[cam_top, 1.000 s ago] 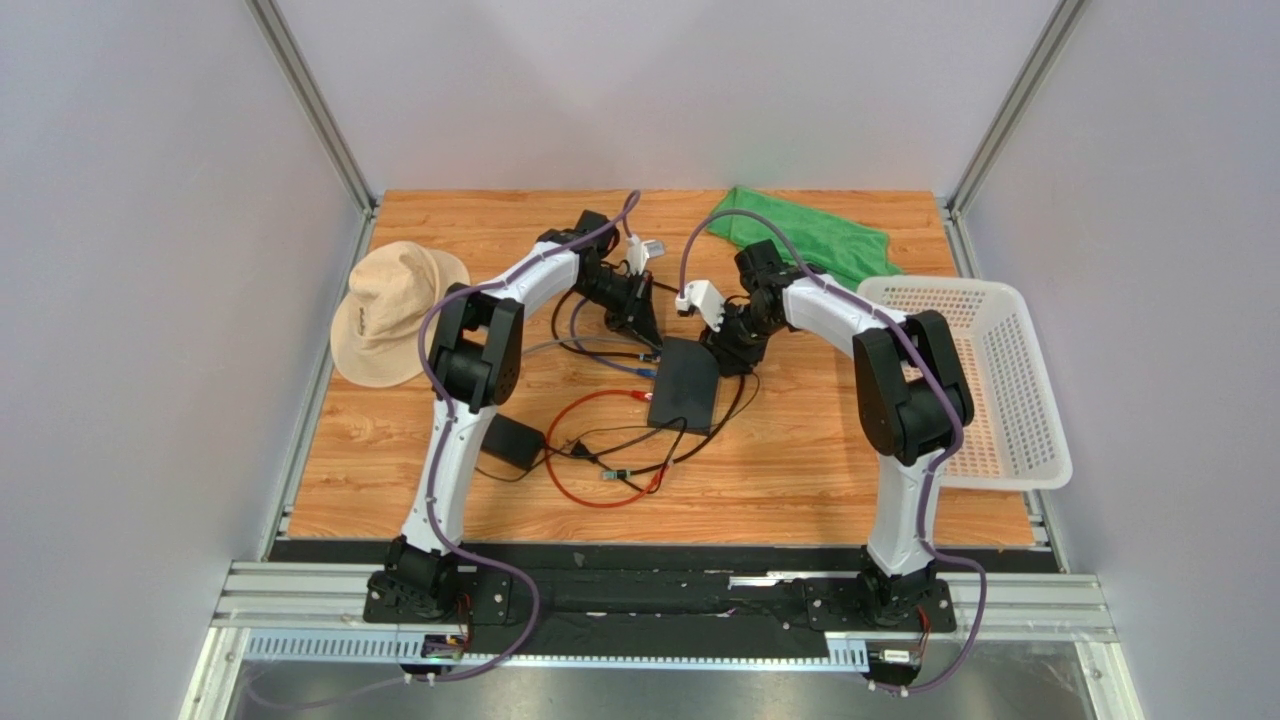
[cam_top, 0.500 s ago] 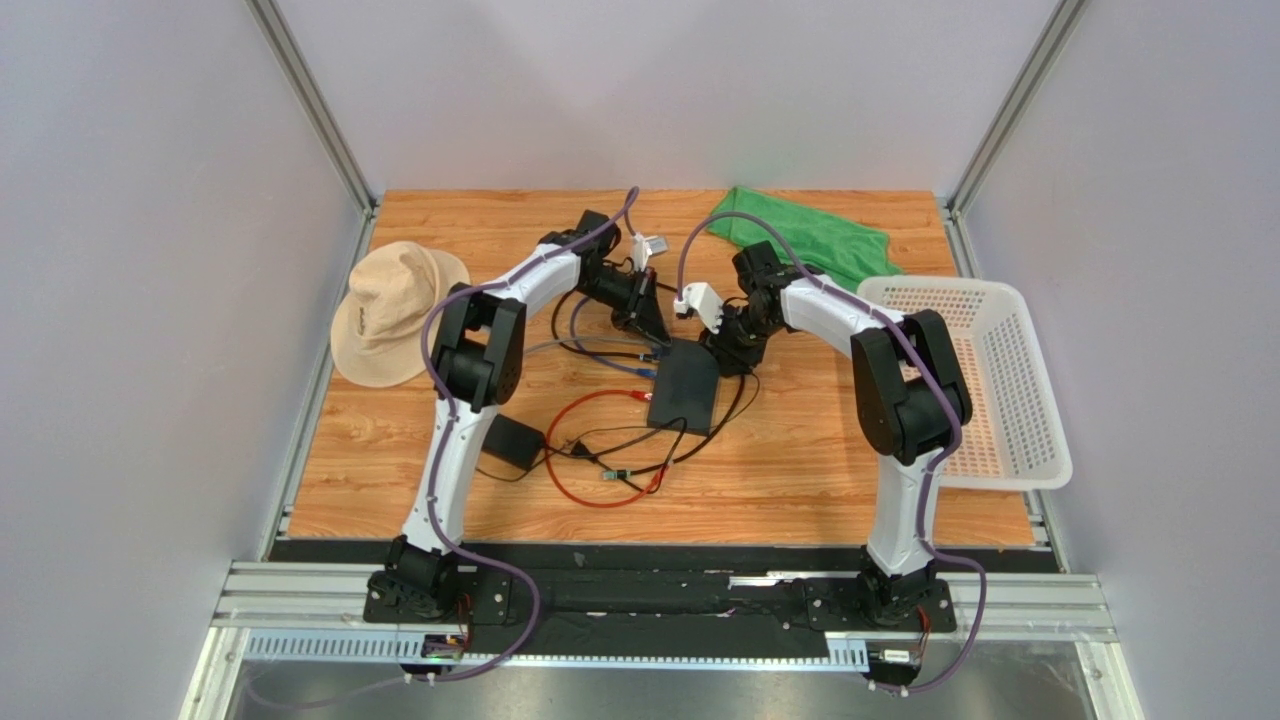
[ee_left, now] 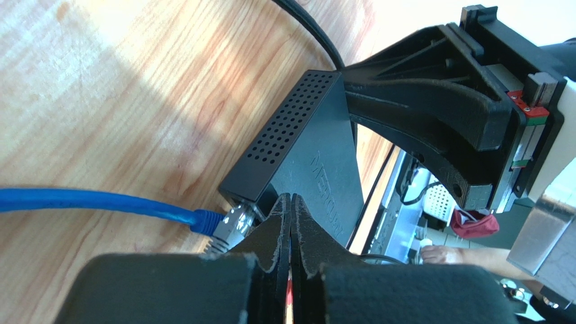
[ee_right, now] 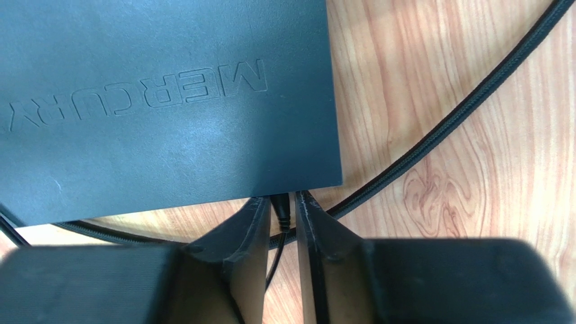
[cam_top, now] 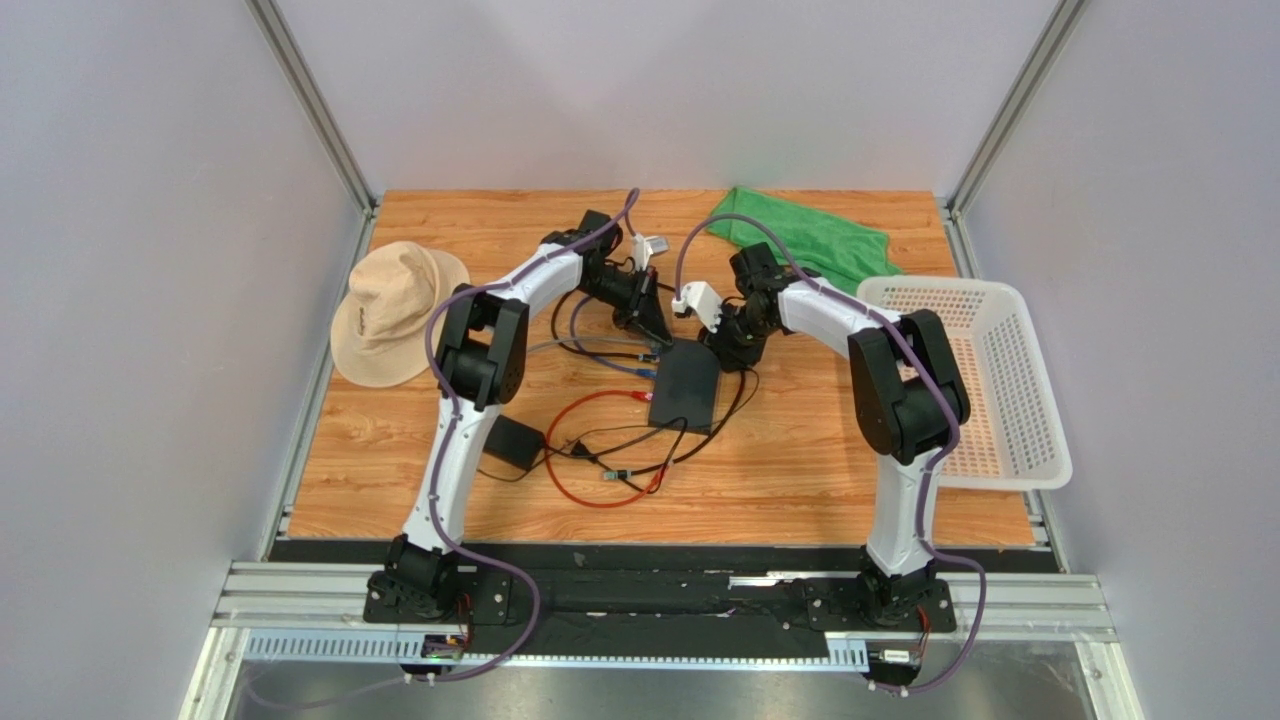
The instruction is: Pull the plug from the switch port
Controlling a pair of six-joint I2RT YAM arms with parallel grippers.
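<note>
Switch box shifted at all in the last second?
No. In the top view the switch box keeps the same spot and angle against the adapter brick to its left.

Wooden table [cam_top: 819, 483] carries hat [cam_top: 394, 312], green cloth [cam_top: 804, 233], basket [cam_top: 1004, 383], black switch [cam_top: 688, 384], adapter brick [cam_top: 516, 441], cables [ee_left: 101, 201].

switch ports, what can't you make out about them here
- Right wrist: which socket the black plug enters, hidden under the switch edge; whether the right claw pinches it.
- Left wrist: where the blue cable plug seats, behind the shut left claw.
- Top external: ports too small, arms overhang them.
</note>
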